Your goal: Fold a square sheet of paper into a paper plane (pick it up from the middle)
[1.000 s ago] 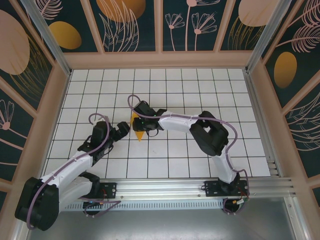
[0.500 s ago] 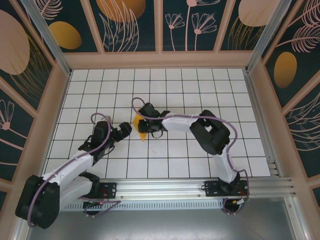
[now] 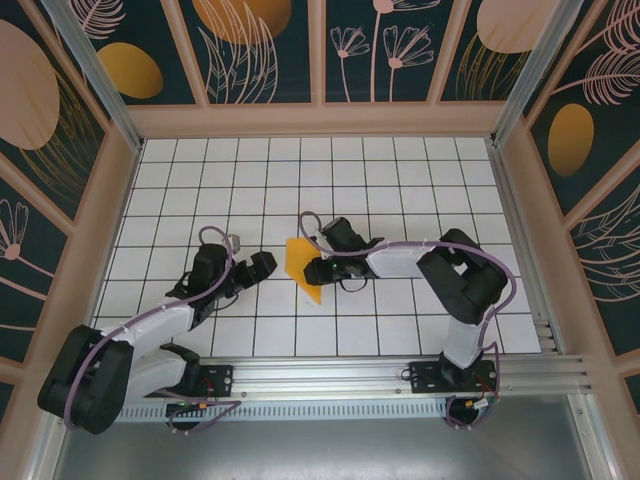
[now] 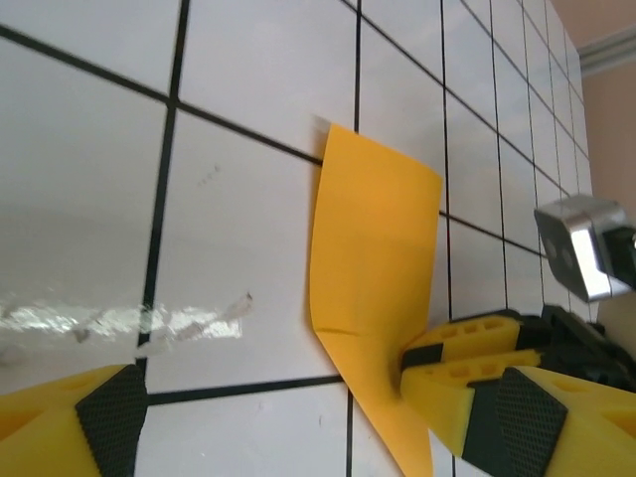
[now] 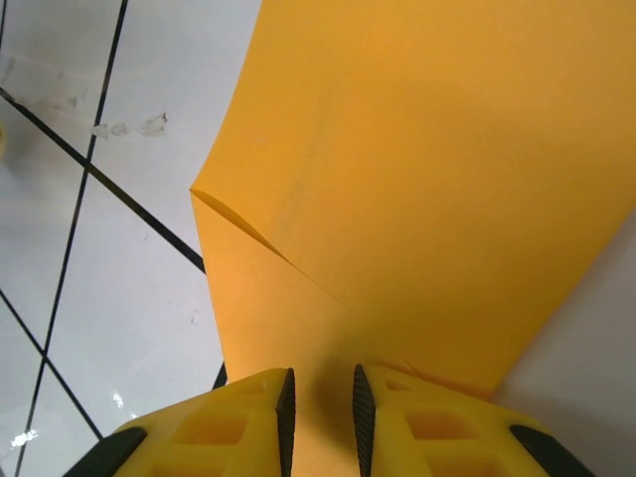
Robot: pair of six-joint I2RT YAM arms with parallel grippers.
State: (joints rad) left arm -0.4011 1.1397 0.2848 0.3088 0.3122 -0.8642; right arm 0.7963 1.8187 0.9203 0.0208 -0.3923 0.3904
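right gripper (image 5: 320, 397): part open, with a small gap between the jaws. Its fingers are down on the paper sheet (image 5: 427, 179), which shows beneath the gap.
contact spot: the side of the sheet, about midway along. The rest fans out ahead of the fingertips.
left gripper (image 4: 288, 412): wide open and holding nothing. Can't tell whether it touches the sheet.
sheet vs left gripper: just ahead of its tips, nearer the finger at the lower right of the left wrist view than the other one. In the top view it sits between the two grippers.
sheet vs right gripper: it spreads forward and off to one side of the fingertips.
sheet shape: not a flat square. A broad straight-edged part narrows to a point. One short sharp crease runs from a side edge toward the fingertips, and the surface is slightly bowed.
sheet material: thin plain paper, orange-yellow, matte, no print.
sheet contact with table: can't tell how much of it rests on the table.
finger build: yellow moulded plastic with hollow pockets and black pads.
table (image 3: 400, 180): glossy white tiles with thin black grid lines. There are some scuffs and glare beside the sheet.
right arm (image 3: 465, 280): black joints, white forearm shell, lilac cable along it.
left arm (image 3: 150, 325): same build.
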